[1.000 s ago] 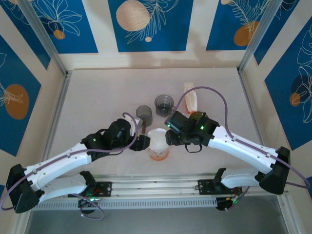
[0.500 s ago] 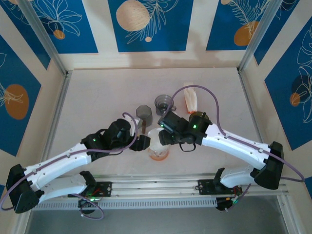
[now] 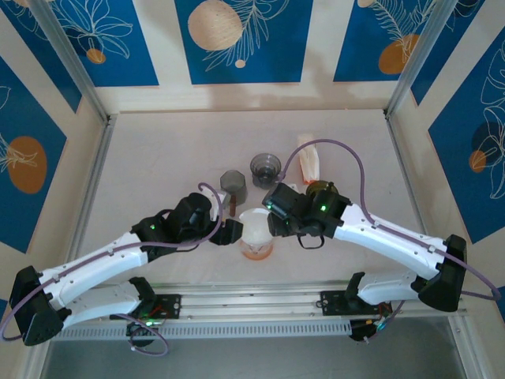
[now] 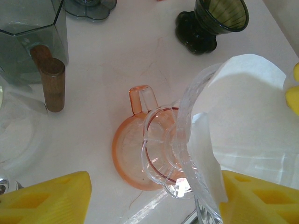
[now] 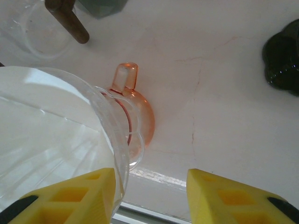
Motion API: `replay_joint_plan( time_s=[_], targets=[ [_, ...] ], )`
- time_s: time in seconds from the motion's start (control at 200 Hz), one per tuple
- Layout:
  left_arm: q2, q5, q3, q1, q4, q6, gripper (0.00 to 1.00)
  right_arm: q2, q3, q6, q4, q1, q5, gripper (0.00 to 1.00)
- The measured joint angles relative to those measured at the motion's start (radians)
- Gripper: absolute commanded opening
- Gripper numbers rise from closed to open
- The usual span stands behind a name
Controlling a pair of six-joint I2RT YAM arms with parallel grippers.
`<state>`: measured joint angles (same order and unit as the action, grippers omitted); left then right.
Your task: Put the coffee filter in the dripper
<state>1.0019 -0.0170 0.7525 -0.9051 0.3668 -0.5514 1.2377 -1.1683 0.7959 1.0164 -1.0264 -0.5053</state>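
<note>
The clear glass dripper [image 3: 247, 234] stands on an orange saucer [image 3: 256, 253] near the table's front edge, with the white coffee filter [image 3: 257, 222] inside it. My left gripper [image 3: 230, 231] is at the dripper's left side and is open. In the left wrist view the dripper's rim [image 4: 187, 121] and the filter [image 4: 247, 93] lie close to the right finger [image 4: 257, 198]. My right gripper [image 3: 276, 224] is at the dripper's right, open. In the right wrist view one finger [image 5: 60, 196] sits against the filter [image 5: 42, 121] inside the rim [image 5: 108, 122], and the other finger is outside.
A grey hexagonal cup [image 3: 233, 185] with a wooden handle [image 4: 51, 84] stands just behind the dripper. A dark round cup [image 3: 266, 167] and a beige packet [image 3: 309, 160] stand farther back. A dark green dripper [image 4: 212, 21] stands to the right. The table's metal edge [image 5: 154, 214] is close.
My right arm swung left toward the dripper, then eased back a little, and its jaws have narrowed slightly. The left arm has not moved.
</note>
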Motion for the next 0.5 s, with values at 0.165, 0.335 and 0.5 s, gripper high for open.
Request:
replay_joint_plan(
  time_s=[0.165, 0.335, 0.5],
  targets=[
    [-0.005, 0.0, -0.001, 0.0, 0.0, 0.0, 0.71, -0.014, 0.005, -0.002, -0.003, -0.005, -0.005, 0.61],
    [-0.007, 0.0, -0.002, 0.0, 0.0, 0.0, 0.71, -0.028, 0.002, -0.051, -0.063, -0.037, 0.007, 0.7],
    [-0.007, 0.0, -0.002, 0.0, -0.002, -0.003, 0.71, 0.061, -0.037, -0.073, -0.086, -0.018, 0.046, 0.71]
  ],
)
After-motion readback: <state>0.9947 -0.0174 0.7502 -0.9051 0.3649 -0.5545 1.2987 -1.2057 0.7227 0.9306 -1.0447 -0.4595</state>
